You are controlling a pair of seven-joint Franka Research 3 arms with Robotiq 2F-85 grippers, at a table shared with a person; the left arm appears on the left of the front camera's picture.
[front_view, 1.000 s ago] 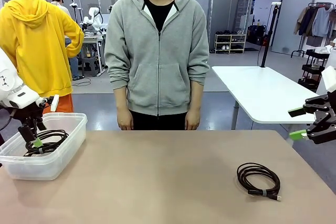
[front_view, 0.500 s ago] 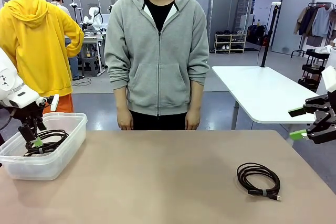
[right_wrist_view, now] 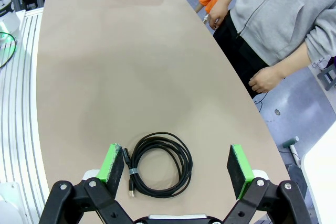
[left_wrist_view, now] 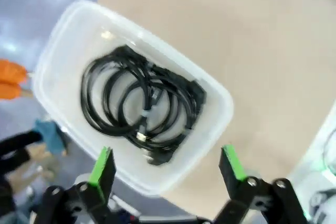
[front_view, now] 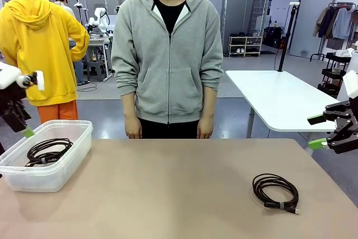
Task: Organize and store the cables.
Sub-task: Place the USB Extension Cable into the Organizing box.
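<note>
In the front view, a clear rectangular plastic tub (front_view: 47,163) is seen at about 9 o'clock on the beige table (front_view: 179,194), placed there, it is judged, as the store for the cables. Several coiled thin black cables are lying inside it, and another black coiled cable (front_view: 274,192) is left loose on the table at about 4 o'clock. The left gripper (front_view: 25,130) is held above the tub's far left corner, and the right gripper (front_view: 327,132) is raised at 3 o'clock, off the table edge. In the left wrist view, the left gripper (left_wrist_view: 168,169) is spread wide and nothing is held; the tub (left_wrist_view: 58,45) is below it, with the stored cables (left_wrist_view: 142,111) at its centre. In the right wrist view, the right gripper (right_wrist_view: 176,169) is also wide and empty, aimed down at the loose cable (right_wrist_view: 157,165), probably to pick it up.
</note>
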